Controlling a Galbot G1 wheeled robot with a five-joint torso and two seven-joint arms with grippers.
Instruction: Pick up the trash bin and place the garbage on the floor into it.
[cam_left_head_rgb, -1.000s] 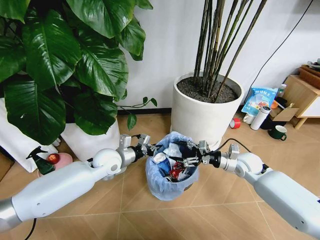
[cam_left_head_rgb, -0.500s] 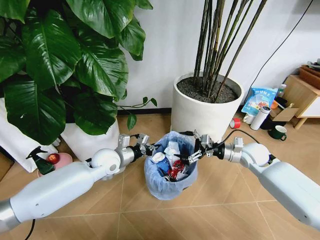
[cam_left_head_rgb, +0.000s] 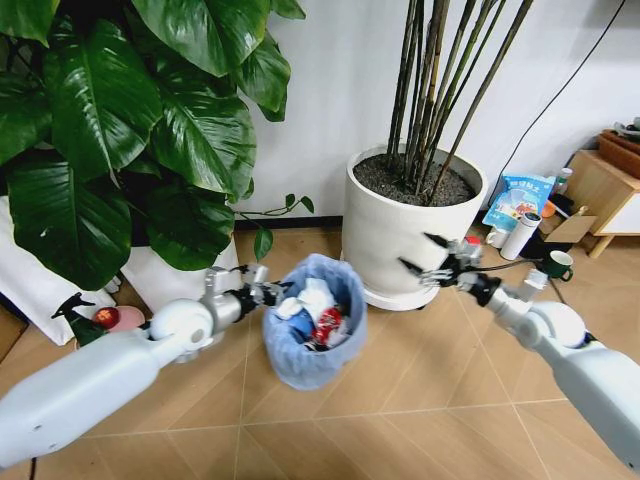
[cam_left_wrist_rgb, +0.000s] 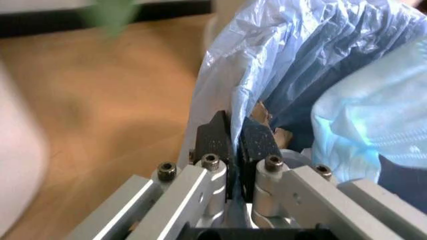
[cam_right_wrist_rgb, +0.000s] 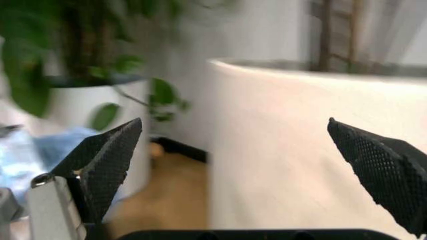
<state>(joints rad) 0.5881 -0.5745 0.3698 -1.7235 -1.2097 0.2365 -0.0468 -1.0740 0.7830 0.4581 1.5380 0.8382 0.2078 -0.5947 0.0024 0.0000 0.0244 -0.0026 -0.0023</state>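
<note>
Trash bin rim pinched tight by left claw; right claw spread wide, empty.

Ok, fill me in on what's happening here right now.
The robot is holding the trash bin by its rim: the left gripper is shut on the edge of the blue bag liner. White paper and red and blue packets already lie inside the bin. The right gripper is open and empty, over by the large white plant pot.

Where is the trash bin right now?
In the head view, the trash bin sits centre-left, held at its rim by the left gripper, beside the white plant pot.
</note>
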